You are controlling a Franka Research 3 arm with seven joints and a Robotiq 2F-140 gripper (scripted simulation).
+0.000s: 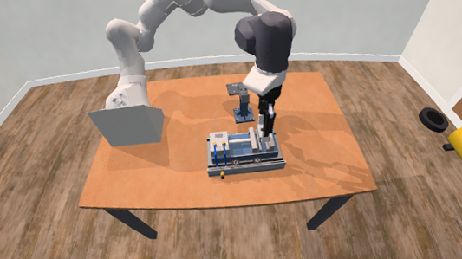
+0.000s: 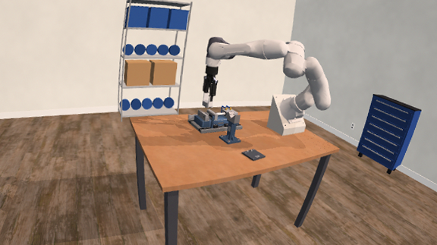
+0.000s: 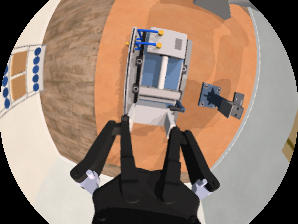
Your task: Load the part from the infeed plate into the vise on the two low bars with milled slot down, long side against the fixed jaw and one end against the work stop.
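Pincer [image 1: 267,136] | clenched on part [image 1: 265,133] | part hangs between fingers above vise [image 1: 244,156]

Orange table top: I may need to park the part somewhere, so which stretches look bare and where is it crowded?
Bare stretches lie along the orange wooden table's front edge below the blue-grey vise, and on its right side past the vise. It is crowded mid-table: vise, blue V-block stand, dark infeed plate, with the black gripper, jaws shut on the pale grey block, above.

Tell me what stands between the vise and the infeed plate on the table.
The V-block on its blue base stands between the vise and the dark infeed plate; the exterior view shows it best.
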